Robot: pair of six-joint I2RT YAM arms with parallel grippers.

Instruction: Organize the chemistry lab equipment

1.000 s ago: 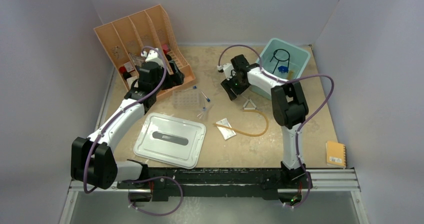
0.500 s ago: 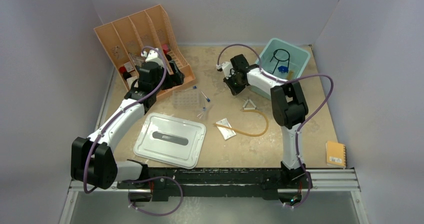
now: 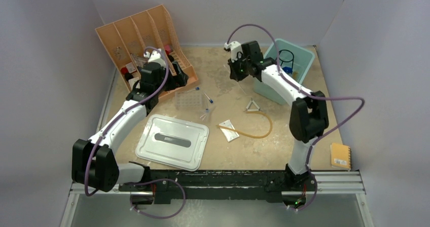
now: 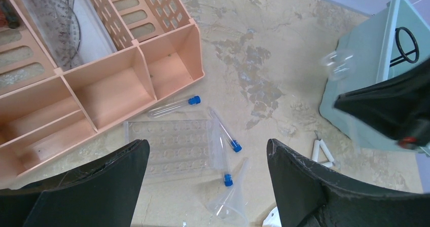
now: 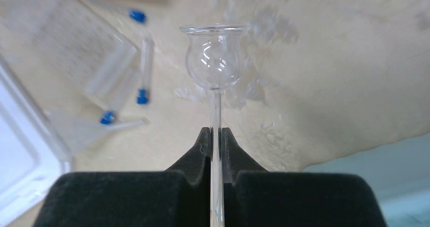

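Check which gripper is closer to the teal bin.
Right. The right gripper, holding a glass tube, sits just left of the teal bin; the left gripper is far off by the peach organizer.

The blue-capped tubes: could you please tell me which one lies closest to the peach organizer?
The tube lying alone between the clear rack and the peach organizer; the other two tubes lie together at the rack's right edge.

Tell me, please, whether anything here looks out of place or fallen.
Three blue-capped thin tubes lie loose on the table beside the clear tube rack, not in it, and a clear funnel lies on its side. The glass bulb tube in the right gripper looks intact.
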